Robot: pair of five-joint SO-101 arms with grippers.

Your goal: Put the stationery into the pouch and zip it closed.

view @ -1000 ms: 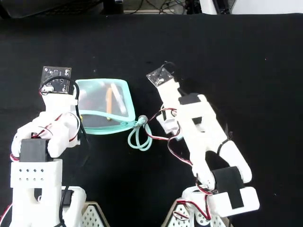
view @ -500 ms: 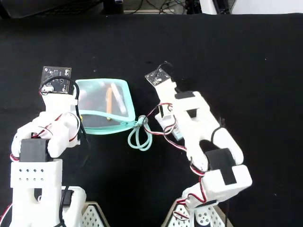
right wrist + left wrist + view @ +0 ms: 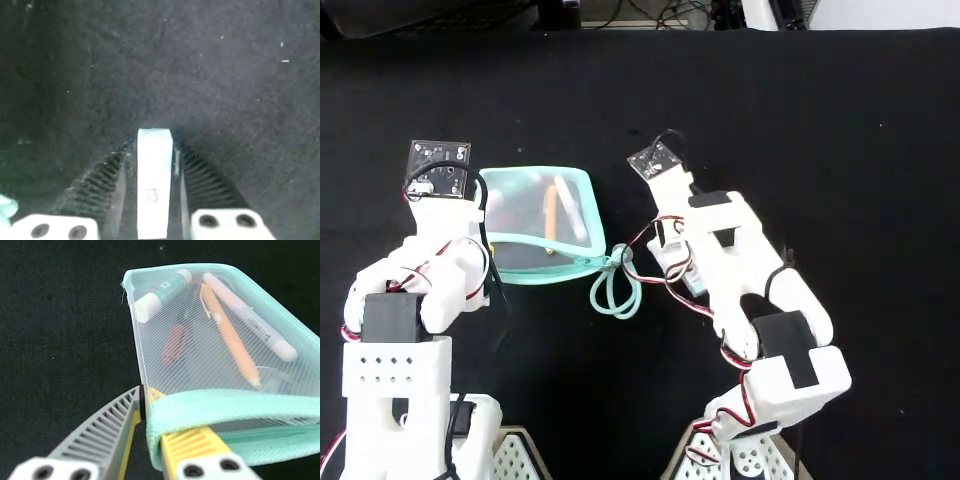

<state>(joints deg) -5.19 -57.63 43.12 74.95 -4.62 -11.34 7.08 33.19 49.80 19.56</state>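
A see-through mint pouch [image 3: 535,225] lies on the black table, with an orange pen [image 3: 230,342], a white pen [image 3: 250,322], a white-capped stick [image 3: 160,295] and a small red item [image 3: 174,344] inside. My left gripper [image 3: 146,402] is shut on the pouch's zipper edge near its corner, at the pouch's left side [image 3: 488,240]. The zipper pull [image 3: 617,258] with its looped cord [image 3: 615,292] sits at the pouch's right end. Just right of the cord, my right gripper [image 3: 154,146] is shut on a pale blue-and-white eraser [image 3: 154,180], held low over the table [image 3: 694,282].
Black cloth [image 3: 840,150] covers the whole table, with bare room to the right and behind the pouch. Both arm bases [image 3: 390,400] stand at the near edge. Cables and equipment line the far edge [image 3: 650,15].
My right arm has folded back and shifted slightly left toward the zipper cord, still carrying the eraser. The left arm and pouch have stayed put.
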